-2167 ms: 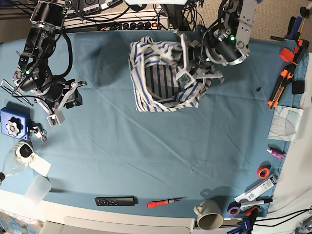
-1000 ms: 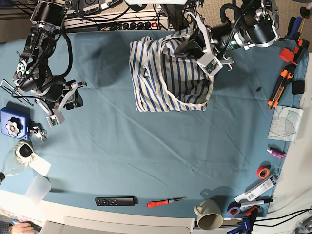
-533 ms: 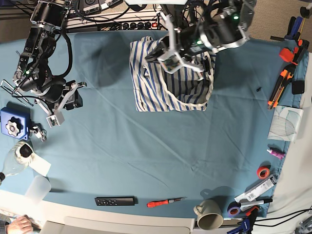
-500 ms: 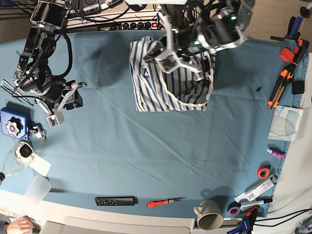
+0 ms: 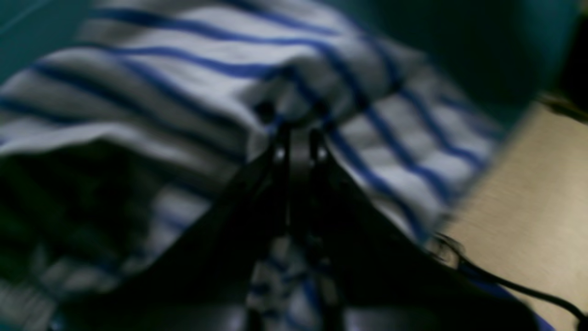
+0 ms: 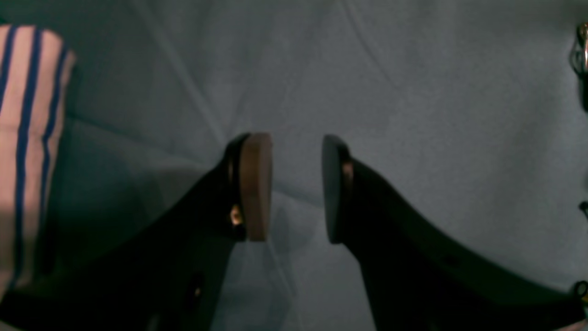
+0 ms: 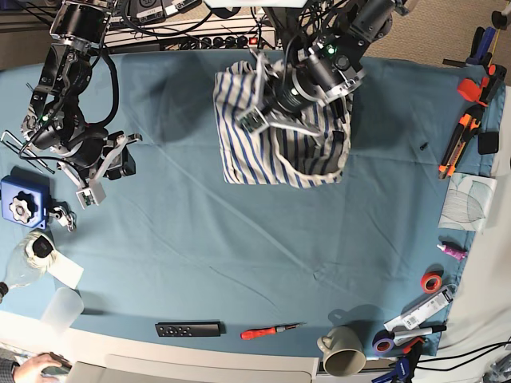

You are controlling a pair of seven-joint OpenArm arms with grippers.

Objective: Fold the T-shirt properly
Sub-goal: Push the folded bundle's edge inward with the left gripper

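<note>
Base view is showing you the T-shirt (image 7: 279, 132) lying at the far middle of the bench (image 7: 239, 239), bunched into a rough square, with part of it lifted off the blue cover. Your left arm is reaching over it from the far right side, and its left end effector (image 7: 267, 96) is sitting over the shirt's upper left area. Left wrist view is blurred, yet it is showing you the left end effector (image 5: 298, 138) with its fingers pressed together on a raised fold of the T-shirt (image 5: 193, 78), striped cloth bulging above the tips.

Your right arm is standing well apart, near the bench's left edge in the base view. Its right end effector (image 7: 104, 171) is pointing down at bare cover. Right wrist view is showing you the right end effector (image 6: 289, 184) with fingers spread and nothing between them; a striped edge of the T-shirt (image 6: 27, 138) is showing at that view's left border.
</note>
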